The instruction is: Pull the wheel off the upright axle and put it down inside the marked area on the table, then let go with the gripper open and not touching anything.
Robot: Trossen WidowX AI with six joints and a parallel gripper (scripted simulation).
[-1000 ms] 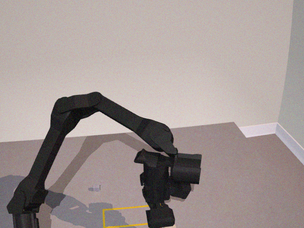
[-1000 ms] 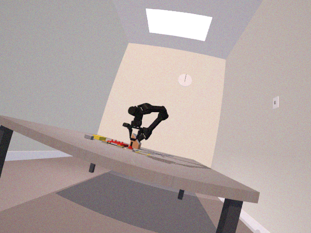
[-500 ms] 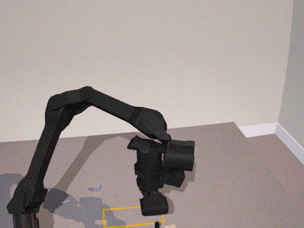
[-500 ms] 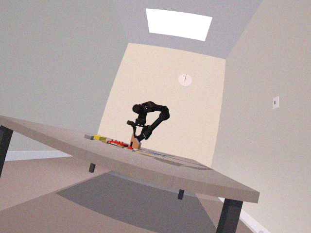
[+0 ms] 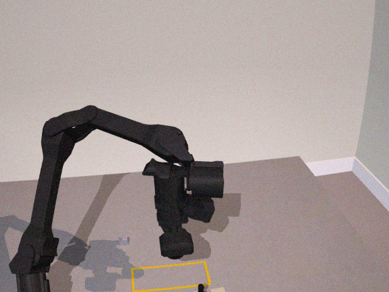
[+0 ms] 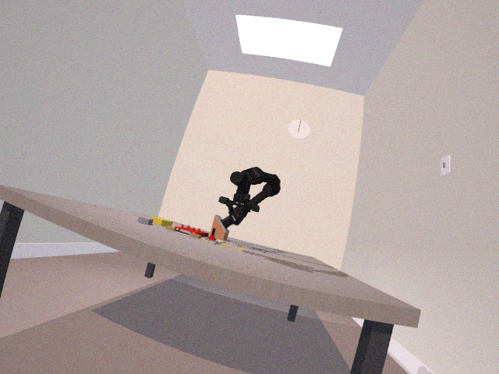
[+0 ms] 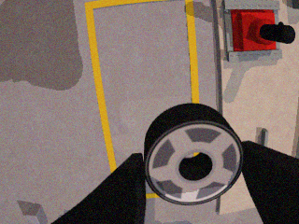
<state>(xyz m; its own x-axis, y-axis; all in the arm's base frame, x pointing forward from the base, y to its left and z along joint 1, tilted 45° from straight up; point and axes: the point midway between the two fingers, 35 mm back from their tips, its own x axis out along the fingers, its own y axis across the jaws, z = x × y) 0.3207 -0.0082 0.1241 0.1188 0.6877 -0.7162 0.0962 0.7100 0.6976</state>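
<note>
Tool clamped on the wheel above the marked area.

The tool (image 7: 194, 171) stands about half open, its two dark fingers pressed against opposite sides of the wheel (image 7: 193, 152), which hangs clear of the counter (image 7: 50, 125) over one corner of the yellow marked area (image 7: 95, 75). The bare black axle (image 7: 276, 33) rises from its red base (image 7: 246, 28) nearby. The arm (image 5: 125, 128) arches up from its base, elbow high, wrist pointing straight down.
</note>
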